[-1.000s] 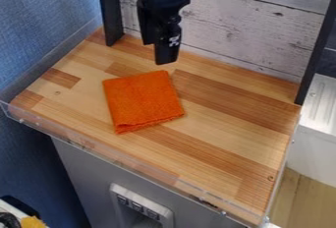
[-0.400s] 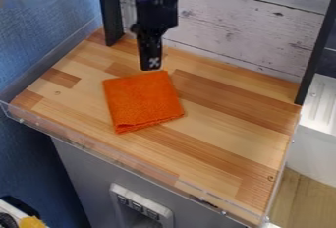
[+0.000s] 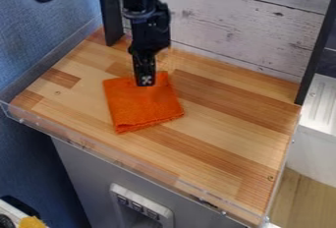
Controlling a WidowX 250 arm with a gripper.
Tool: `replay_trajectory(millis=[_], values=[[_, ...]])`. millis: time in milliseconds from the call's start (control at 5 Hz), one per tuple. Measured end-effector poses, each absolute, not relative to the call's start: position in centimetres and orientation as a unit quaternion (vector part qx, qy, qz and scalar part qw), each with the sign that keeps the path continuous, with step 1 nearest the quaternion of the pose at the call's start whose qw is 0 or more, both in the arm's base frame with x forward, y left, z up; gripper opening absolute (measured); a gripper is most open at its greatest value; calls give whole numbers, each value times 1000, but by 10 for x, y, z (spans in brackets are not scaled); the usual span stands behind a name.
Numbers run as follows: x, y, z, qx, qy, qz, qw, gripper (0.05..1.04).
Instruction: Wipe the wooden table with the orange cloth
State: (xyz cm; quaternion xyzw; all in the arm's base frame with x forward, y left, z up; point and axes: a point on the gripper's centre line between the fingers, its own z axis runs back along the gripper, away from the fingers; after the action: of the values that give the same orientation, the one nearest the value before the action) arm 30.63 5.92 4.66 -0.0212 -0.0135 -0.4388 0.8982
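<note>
You have the gripper (image 3: pixel 146 80) hanging down over the far part of a folded orange cloth (image 3: pixel 143 106), its tip set against the fabric in view. You cannot tell from this angle whether it touches the cloth or sits just above it, nor whether the claw is wide, narrow or pinching fabric. The cloth lies on the left-middle of the wooden worktop (image 3: pixel 216 109), slightly turned. Its layers show along the near edge, and being folded flat probably lets it rest steadily without support. The downward hang of your gripper gives it access from above, away from the walls.

A see-through rail (image 3: pixel 118 158) runs along the near edge, likely there to stop things sliding off. At the far side, pale wooden planks (image 3: pixel 230 20) stand between a left black post (image 3: pixel 110 11) and a right black post (image 3: pixel 318 45), which seem to frame and brace them. A blue wall (image 3: pixel 46 35) bounds the left, and a white ridged unit (image 3: pixel 322 104) stands beside the worktop on the right.
</note>
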Motion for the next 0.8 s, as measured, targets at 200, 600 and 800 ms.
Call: replay_trajectory(millis=[200,600,800], values=[[305,59,31,-33,1,-438,898,59],[313,62,15,-32,22,-430,902,59],[317,66,11,-24,36,-399,916,59]])
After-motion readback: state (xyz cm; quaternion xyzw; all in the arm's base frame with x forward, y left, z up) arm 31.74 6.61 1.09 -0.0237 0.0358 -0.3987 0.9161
